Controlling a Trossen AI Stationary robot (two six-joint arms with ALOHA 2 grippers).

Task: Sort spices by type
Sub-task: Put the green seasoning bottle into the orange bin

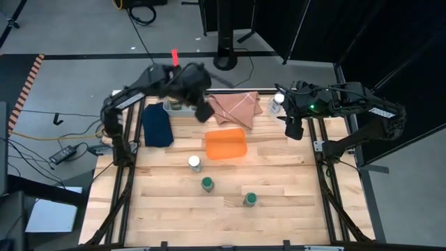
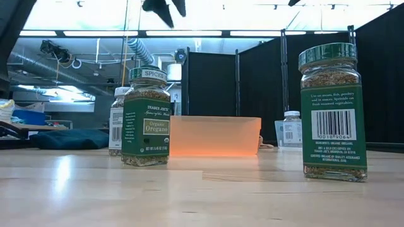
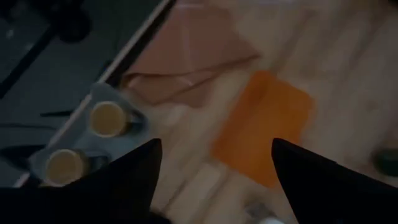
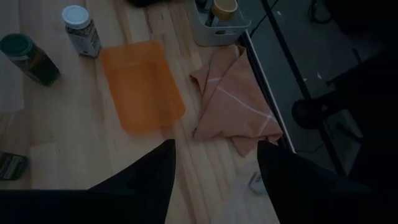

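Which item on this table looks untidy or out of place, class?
The pinkish cloth lies crumpled at the table's far edge, beside the grey bin. The jars look upright and unspilled: two green-capped jars, two white-capped jars, tan-capped jars in the bin.

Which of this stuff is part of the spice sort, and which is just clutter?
Job: two green-capped jars, two white-capped jars, two tan-capped jars in the grey bin, perhaps the orange tray.
Lying about: pink cloth, dark blue cloth.

Orange tray [image 1: 226, 143] sits mid-table; white-capped jar [image 1: 194, 163] at its seven o'clock, two green-capped jars [image 1: 208, 184] [image 1: 250, 199] toward seven and five.
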